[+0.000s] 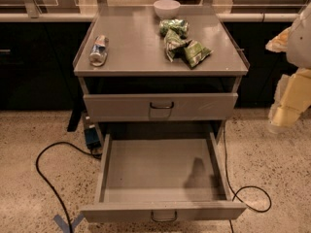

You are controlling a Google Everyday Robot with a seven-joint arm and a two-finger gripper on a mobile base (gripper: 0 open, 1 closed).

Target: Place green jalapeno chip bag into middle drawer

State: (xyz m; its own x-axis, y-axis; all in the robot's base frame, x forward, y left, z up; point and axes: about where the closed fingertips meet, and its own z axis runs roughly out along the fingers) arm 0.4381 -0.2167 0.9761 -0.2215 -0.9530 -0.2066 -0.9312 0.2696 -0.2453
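Claw [285, 111] hangs off the counter's [131, 47] right edge; it is open. Take green jalapeno chip bag [196, 52] from above, avoiding the darker green bag [174, 27]. Middle drawer [146, 169] already open.

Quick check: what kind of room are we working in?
Probably an office kitchenette: green jalapeno chip bag, can and bowl on a grey drawer cabinet, counter behind. The gripper hangs at the right edge.

Hand [287, 108] right of open middle drawer [160, 171]
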